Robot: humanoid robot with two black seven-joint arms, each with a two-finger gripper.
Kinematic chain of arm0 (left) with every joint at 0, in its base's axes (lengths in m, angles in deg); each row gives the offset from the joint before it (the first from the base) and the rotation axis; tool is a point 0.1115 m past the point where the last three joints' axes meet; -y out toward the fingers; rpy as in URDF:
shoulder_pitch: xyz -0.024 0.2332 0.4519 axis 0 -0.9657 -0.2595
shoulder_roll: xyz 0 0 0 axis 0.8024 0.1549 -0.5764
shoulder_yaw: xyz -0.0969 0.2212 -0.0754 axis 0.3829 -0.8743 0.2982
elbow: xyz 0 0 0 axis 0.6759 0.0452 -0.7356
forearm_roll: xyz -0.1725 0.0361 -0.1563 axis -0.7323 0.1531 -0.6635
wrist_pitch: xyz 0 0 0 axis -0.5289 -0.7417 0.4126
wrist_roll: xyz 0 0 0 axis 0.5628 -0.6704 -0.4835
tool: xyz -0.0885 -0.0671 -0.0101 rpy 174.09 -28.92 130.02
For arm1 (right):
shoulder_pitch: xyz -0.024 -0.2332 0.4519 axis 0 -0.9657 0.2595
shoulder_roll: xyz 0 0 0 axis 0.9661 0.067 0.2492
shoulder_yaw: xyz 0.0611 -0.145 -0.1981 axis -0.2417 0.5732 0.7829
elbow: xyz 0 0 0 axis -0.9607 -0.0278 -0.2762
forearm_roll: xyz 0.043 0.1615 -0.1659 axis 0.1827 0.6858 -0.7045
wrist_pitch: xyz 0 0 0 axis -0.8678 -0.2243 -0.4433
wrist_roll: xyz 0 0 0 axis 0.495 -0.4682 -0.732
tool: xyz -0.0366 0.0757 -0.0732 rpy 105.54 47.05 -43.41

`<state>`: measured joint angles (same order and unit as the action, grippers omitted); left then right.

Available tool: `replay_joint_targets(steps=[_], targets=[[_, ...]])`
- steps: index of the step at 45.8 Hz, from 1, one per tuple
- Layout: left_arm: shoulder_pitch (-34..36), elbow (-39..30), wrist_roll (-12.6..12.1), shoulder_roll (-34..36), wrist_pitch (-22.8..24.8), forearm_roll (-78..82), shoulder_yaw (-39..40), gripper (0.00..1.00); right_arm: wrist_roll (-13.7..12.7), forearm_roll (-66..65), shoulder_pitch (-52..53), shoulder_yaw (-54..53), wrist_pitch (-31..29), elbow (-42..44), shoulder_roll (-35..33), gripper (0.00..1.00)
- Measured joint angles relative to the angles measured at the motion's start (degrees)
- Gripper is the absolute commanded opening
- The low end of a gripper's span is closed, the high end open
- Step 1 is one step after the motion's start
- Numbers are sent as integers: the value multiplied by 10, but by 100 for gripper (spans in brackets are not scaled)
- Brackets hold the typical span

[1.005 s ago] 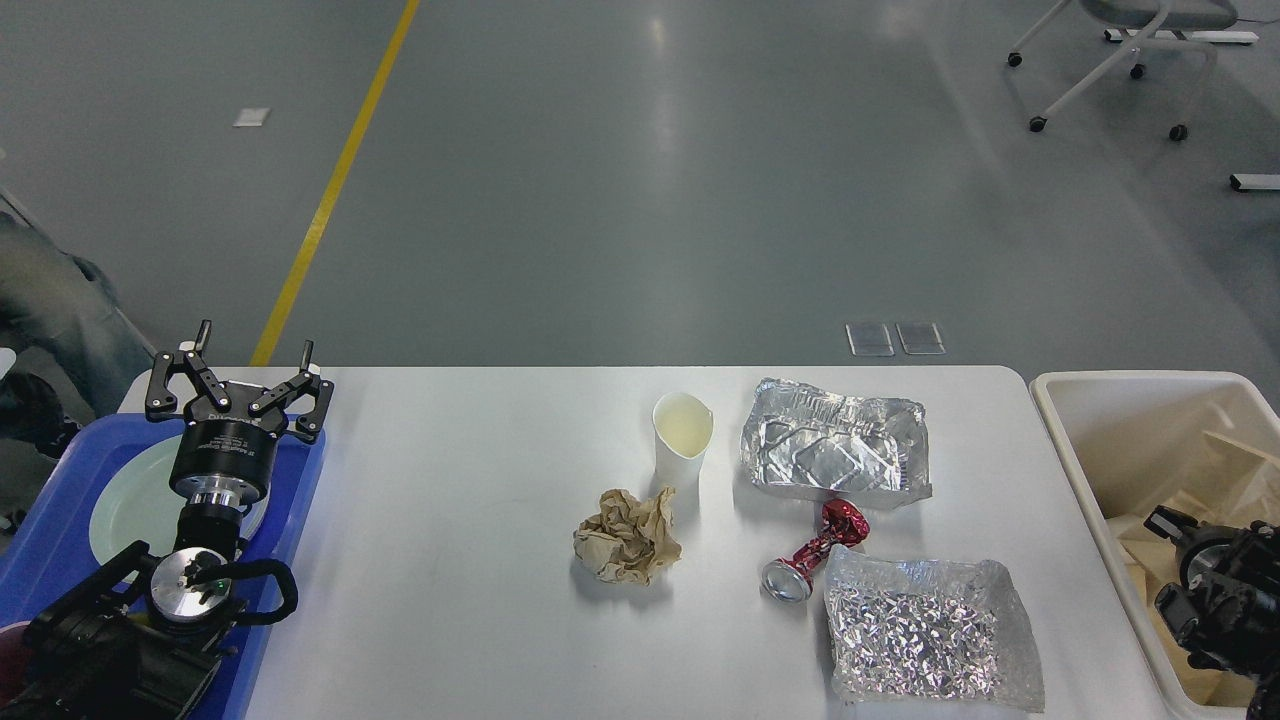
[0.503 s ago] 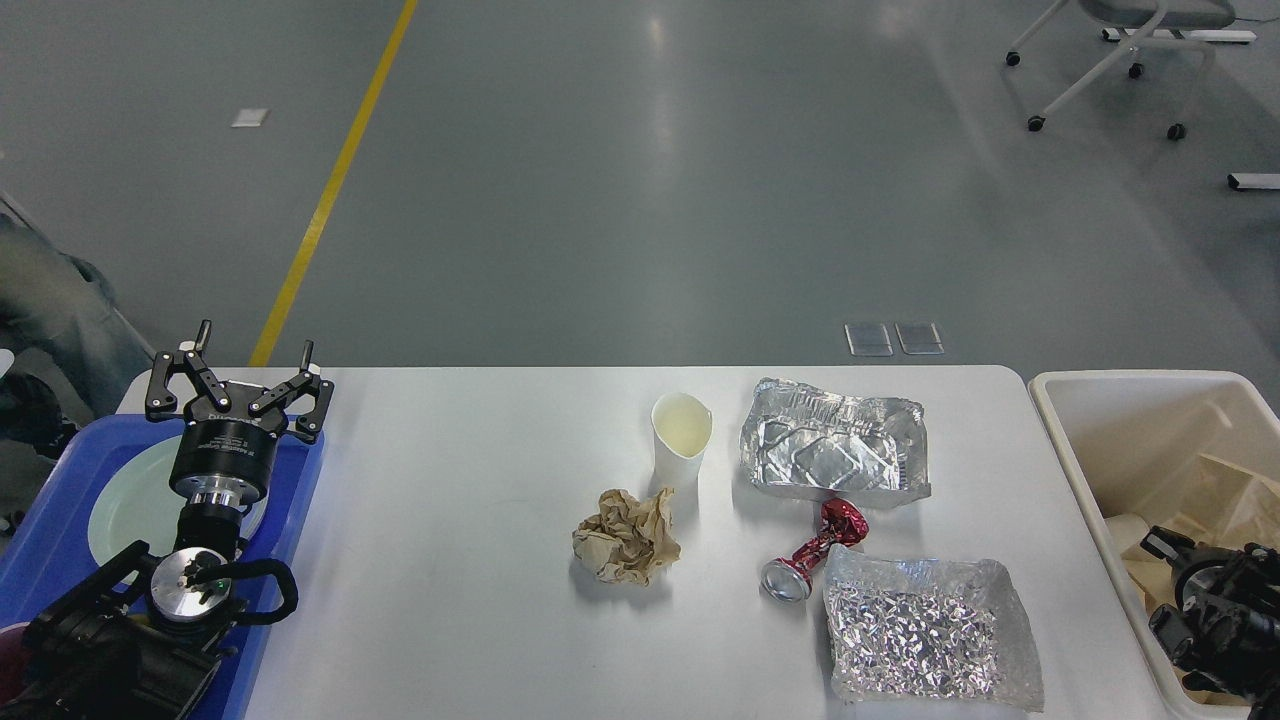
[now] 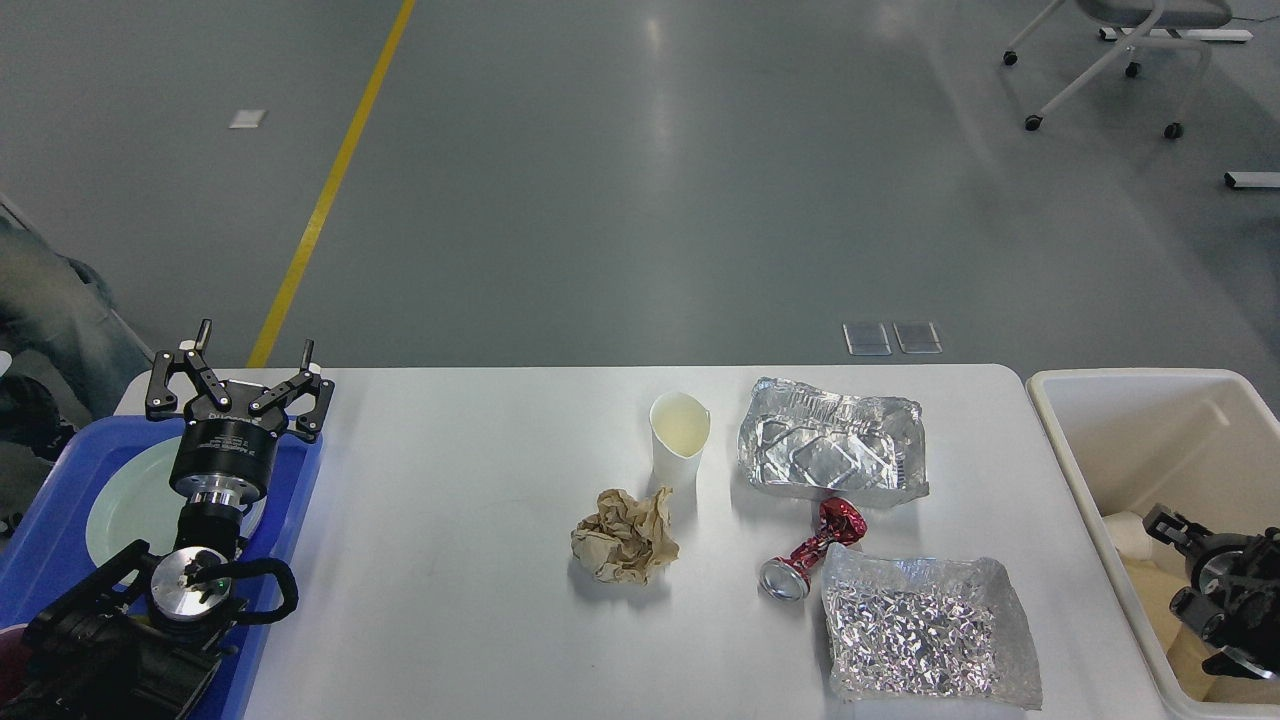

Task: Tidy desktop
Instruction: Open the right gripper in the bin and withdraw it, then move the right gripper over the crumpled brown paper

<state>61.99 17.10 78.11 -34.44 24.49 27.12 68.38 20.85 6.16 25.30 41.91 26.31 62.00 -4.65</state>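
Still, much is left to clear, we judge. Nearest us on the desktop (image 3: 450, 560) lies a crinkled foil sheet (image 3: 925, 632) at the right, with a crushed red can (image 3: 812, 552) just beside its far left corner and a crumpled brown paper wad (image 3: 624, 536) toward the middle. Behind the wad stands a white paper cup (image 3: 680, 435), upright, and to its right sits a dented foil tray (image 3: 830, 450).

Our left gripper (image 3: 238, 378) hangs with its fingers spread wide and empty, above the far edge of the blue tray (image 3: 45, 540), which holds a pale green plate (image 3: 125, 500). Our right gripper (image 3: 1215, 585) sits low over the cream bin (image 3: 1130, 430) beside the table; it is dark and seen end-on, so we cannot tell how its fingers stand. Some pale scraps already lie in the bin. Five pieces of litter remain on the tabletop, so the work looks partway done at best.
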Motion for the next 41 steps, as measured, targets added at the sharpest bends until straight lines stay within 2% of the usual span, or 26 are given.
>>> replay_joint_targets(steps=[9, 12, 15, 19, 26, 30, 35, 41], targets=[[0, 0, 0, 0, 0, 0, 0, 96, -5, -67, 154, 69, -66, -157, -76, 100], [0, 0, 0, 0, 0, 0, 0, 96, -5, -80, 222, 105, -103, -213, -91, 100], [0, 0, 0, 0, 0, 0, 0, 96, -5, -84, 311, 146, -167, -271, -96, 100], [0, 0, 0, 0, 0, 0, 0, 96, -5, -85, 405, 174, -256, -321, -85, 100], [1, 0, 0, 0, 0, 0, 0, 96, -5, -84, 568, 212, -470, -388, -63, 100], [0, 0, 0, 0, 0, 0, 0, 96, -5, -74, 638, 228, -560, -410, -38, 100], [-1, 0, 0, 0, 0, 0, 0, 96, -6, -25, 729, 256, -636, -438, -5, 100], [-1, 0, 0, 0, 0, 0, 0, 96, -5, 25, 847, 285, -647, -521, 29, 100]])
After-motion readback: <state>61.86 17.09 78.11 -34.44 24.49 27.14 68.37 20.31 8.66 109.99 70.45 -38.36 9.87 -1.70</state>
